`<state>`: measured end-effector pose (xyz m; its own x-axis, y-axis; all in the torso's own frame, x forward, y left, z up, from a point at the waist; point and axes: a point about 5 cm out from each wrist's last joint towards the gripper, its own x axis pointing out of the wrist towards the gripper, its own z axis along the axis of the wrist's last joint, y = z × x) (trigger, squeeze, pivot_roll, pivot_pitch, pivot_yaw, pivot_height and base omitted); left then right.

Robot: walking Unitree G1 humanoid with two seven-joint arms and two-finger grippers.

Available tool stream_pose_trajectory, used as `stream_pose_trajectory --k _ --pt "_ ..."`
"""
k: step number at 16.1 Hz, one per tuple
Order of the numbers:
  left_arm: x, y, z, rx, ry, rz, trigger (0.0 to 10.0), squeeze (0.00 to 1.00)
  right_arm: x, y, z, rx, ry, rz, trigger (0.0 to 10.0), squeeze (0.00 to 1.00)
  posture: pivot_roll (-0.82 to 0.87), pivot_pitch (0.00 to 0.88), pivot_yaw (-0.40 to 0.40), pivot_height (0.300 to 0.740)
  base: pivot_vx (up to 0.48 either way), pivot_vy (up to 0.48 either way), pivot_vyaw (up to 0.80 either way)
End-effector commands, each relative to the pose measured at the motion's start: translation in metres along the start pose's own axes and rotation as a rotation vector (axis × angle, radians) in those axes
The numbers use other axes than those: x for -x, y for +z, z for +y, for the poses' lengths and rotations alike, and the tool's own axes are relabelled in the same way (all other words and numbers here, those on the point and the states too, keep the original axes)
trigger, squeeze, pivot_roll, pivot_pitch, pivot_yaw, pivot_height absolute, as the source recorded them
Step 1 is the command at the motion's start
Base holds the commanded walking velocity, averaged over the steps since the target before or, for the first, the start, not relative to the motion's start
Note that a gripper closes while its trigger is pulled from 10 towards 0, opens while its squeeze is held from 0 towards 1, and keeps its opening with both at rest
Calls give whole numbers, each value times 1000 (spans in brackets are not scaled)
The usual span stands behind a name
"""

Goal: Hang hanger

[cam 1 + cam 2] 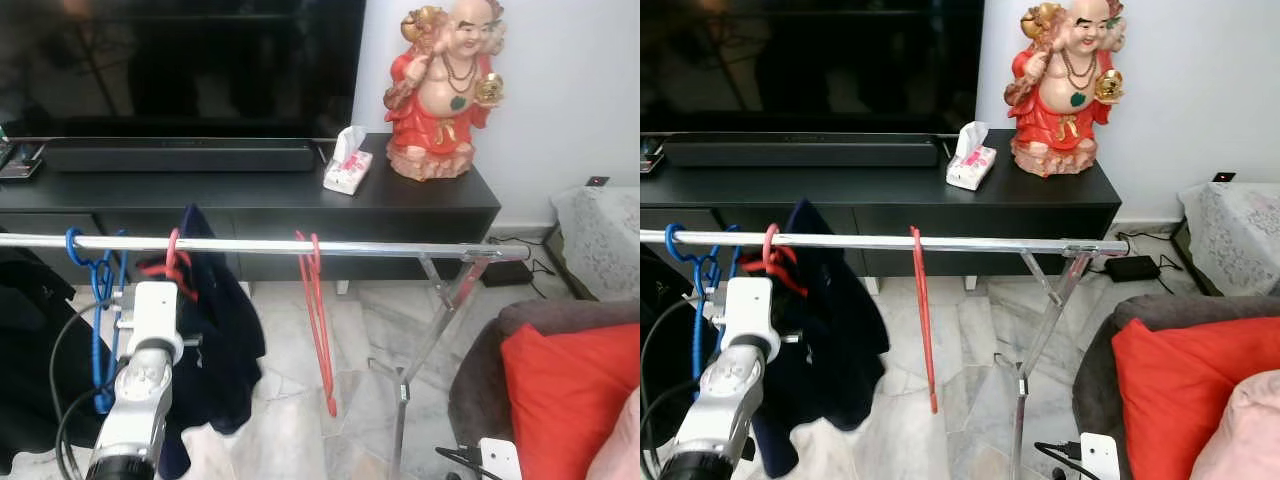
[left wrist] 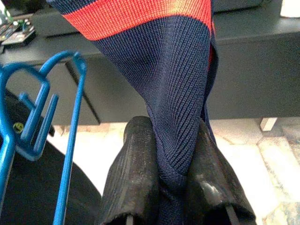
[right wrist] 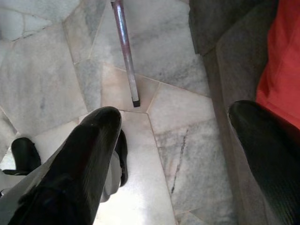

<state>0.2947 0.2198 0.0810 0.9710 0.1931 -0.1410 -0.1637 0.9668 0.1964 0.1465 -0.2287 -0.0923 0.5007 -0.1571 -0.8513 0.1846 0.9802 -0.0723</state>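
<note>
A silver rack rail (image 1: 350, 246) runs across in front of me. On it hang a blue hanger (image 1: 100, 280), a red hanger (image 1: 173, 255) carrying a navy garment (image 1: 225, 340), and a bare red hanger (image 1: 318, 320) near the middle. My left arm (image 1: 140, 380) reaches up toward the garment. In the left wrist view my left gripper (image 2: 173, 173) is shut on the navy, orange-striped garment (image 2: 164, 70), with the blue hanger (image 2: 37, 108) beside it. My right gripper (image 3: 176, 136) hangs open over the marble floor, with nothing between its fingers (image 3: 89, 154).
Behind the rack stands a black TV cabinet (image 1: 250, 190) with a tissue box (image 1: 347, 165) and a red statue (image 1: 440, 90). The rack's crossed legs (image 1: 440, 310) stand at the right. A sofa with a red cushion (image 1: 570, 390) fills the lower right.
</note>
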Motion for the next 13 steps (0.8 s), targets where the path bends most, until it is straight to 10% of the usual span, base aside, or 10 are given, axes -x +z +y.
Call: stream_pose_trajectory --k 1,13 --pt "-3 5 2 11 10 -15 10000 0 0 1 -2 -5 -5 -4 10000 0 -123 0 -41 740 0 0 0" --pt "-15 -1 -7 68 50 108 10000 0 0 0 -1 -6 5 1 10000 0 -125 0 -41 740 0 0 0"
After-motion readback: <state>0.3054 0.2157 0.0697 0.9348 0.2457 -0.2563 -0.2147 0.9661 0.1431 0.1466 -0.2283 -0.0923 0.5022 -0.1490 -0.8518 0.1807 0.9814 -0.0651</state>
